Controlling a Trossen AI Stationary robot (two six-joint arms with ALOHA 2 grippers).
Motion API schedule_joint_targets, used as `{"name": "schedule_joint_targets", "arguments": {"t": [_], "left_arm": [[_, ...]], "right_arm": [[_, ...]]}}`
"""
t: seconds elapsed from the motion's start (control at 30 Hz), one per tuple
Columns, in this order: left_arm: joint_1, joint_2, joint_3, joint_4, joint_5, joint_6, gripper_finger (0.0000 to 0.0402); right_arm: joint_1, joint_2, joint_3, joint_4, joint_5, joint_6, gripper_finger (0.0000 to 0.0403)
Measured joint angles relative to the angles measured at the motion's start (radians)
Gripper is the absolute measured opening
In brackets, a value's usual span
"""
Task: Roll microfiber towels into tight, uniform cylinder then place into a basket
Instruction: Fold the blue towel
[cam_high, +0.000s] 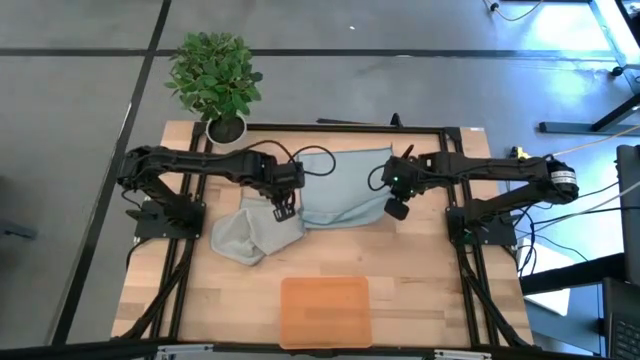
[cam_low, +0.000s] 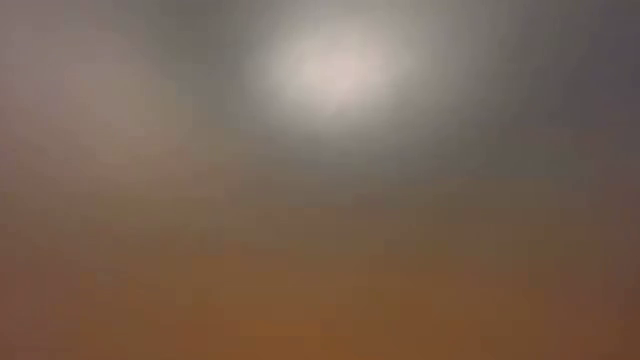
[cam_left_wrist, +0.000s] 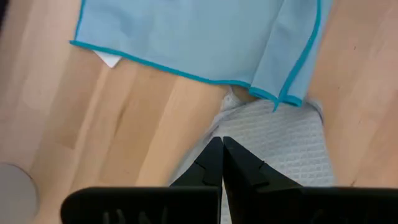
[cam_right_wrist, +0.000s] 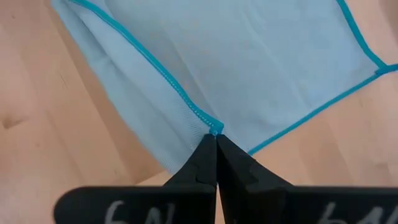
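The pale blue towel (cam_high: 345, 185) lies spread on the table's far middle; its teal hem shows in the right wrist view (cam_right_wrist: 249, 68). The light grey towel (cam_high: 250, 235) lies crumpled at its near left, one end tucked under the blue towel's corner (cam_left_wrist: 280, 99). My left gripper (cam_high: 284, 210) is shut above the grey towel's far right part (cam_left_wrist: 280, 149). My right gripper (cam_high: 397, 208) is shut on the blue towel's near right corner. The orange tray (cam_high: 325, 310) sits at the table's near edge. The low view is all blur. My left gripper has its shut fingertips (cam_left_wrist: 214, 152) well above the grey towel's edge (cam_left_wrist: 233, 127), coming from above and pointing down. The fingers touch and hold nothing. The towel lies on the table below them. My right gripper pinches the blue towel's hemmed corner (cam_right_wrist: 214, 127) between its two fingertips, from above and pointing down. The cloth folds over along the hem beside the fingers. The rest of the towel lies flat on the table.
A potted plant (cam_high: 215, 80) stands at the table's far left corner. Bare wood lies between the towels and the tray and to both sides of the tray. Cables run along the right side of the table (cam_high: 560, 215).
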Motion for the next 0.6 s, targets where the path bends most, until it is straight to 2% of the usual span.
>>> {"name": "schedule_joint_targets", "arguments": {"t": [0.13, 0.3, 0.43, 0.6], "left_arm": [[0.015, 0.000, 0.000, 0.008, 0.082, -0.001, 0.0000], [0.008, 0.000, 0.000, 0.048, 0.092, 0.043, 0.0000], [-0.002, 0.000, 0.000, 0.094, 0.174, 0.075, 0.0002], [-0.012, 0.053, 0.001, 0.112, 0.213, 0.075, 0.0033]], "right_arm": [[-0.007, 0.000, 0.000, 0.024, -0.008, -0.021, 0.0000], [-0.007, 0.000, 0.000, 0.048, -0.009, -0.020, 0.0000], [-0.007, 0.000, 0.000, 0.054, -0.009, -0.020, 0.0000], [-0.007, 0.000, 0.000, 0.054, -0.010, -0.020, 0.0001]]}}
